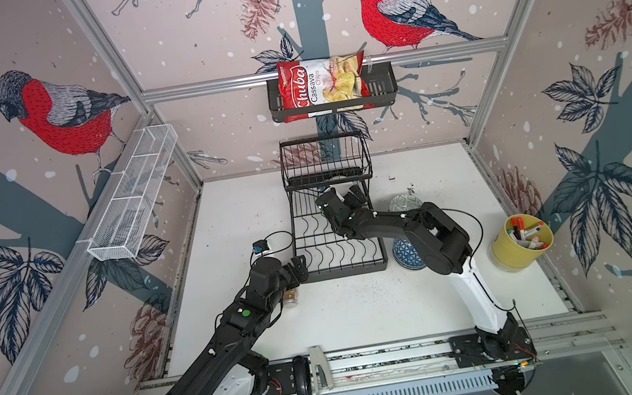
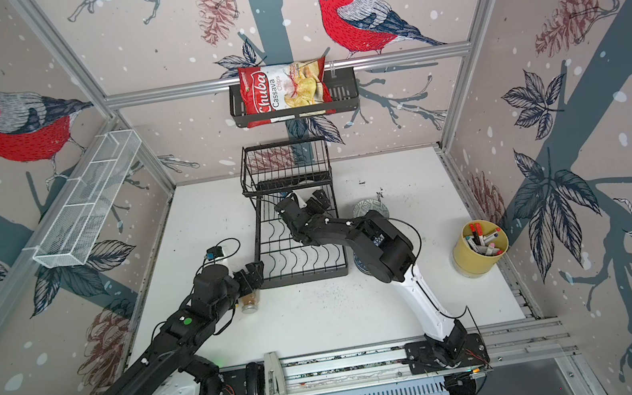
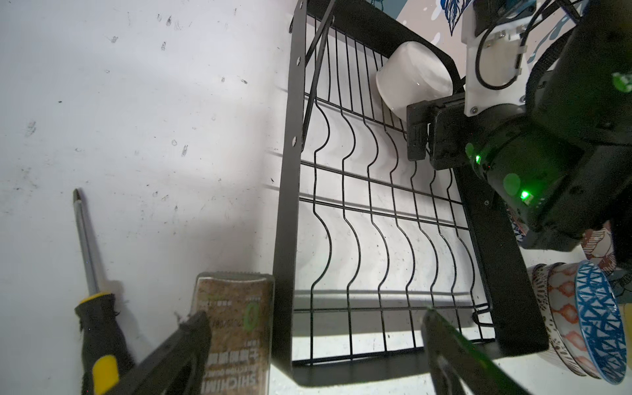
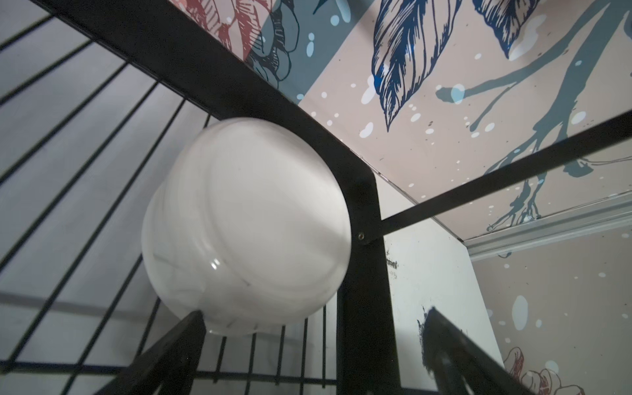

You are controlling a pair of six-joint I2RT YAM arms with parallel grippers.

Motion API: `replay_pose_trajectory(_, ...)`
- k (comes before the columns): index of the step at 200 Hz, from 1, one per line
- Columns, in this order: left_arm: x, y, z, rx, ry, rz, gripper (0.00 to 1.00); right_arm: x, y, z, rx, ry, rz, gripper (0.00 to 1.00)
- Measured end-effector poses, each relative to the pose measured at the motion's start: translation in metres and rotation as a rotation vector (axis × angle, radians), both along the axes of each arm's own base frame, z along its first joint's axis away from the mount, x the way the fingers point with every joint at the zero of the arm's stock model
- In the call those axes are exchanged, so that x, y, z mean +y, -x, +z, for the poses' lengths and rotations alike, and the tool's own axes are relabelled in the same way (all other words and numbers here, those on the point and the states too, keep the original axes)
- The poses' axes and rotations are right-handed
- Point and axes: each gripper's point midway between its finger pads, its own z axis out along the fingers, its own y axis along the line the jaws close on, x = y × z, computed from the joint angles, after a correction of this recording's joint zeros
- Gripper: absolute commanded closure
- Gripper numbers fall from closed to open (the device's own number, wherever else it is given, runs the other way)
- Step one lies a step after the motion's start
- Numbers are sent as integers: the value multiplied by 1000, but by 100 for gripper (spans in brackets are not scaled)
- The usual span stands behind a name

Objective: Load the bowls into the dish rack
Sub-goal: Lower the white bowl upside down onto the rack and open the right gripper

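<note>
At one o'clock in the black wire dish rack (image 1: 348, 273), the plain white ceramic bowl (image 4: 246, 225) is lodged sideways; the spread, empty right fingers (image 4: 167, 355) are best withdrawn toward five o'clock without nudging it.

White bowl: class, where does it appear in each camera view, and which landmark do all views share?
In a top view: white bowl, a pale sliver under the upper basket of the dish rack.
In a top view: the same sliver.
Left wrist: at the wire grid's far end.
Right wrist: close up, beside the corner post.
Shared landmark: the dish rack.
</note>
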Motion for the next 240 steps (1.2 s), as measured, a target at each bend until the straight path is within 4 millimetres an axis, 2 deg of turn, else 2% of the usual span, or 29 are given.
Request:
replay_pose_trajectory(63, 0, 0, -1, 3, 0, 0, 4, -2, 7, -2, 9, -12, -7, 1)
replay_pose_trajectory(104, 0, 1, -3, 7, -2, -1, 5, 12, 25, 14, 15, -74, 42, 0)
replay_pose_trajectory(141, 0, 1, -5, 12, -4, -2, 4, 20, 49, 24, 53, -151, 94, 1)
replay_pose_trajectory(178, 0, 1, -7, 19, -7, -2, 4, 22, 79, 18, 143, -237, 146, 0)
replay_pose_trajectory(240, -4, 1, -11, 40, -4, -20, 5, 34, 135, 21, 262, -391, 218, 0)
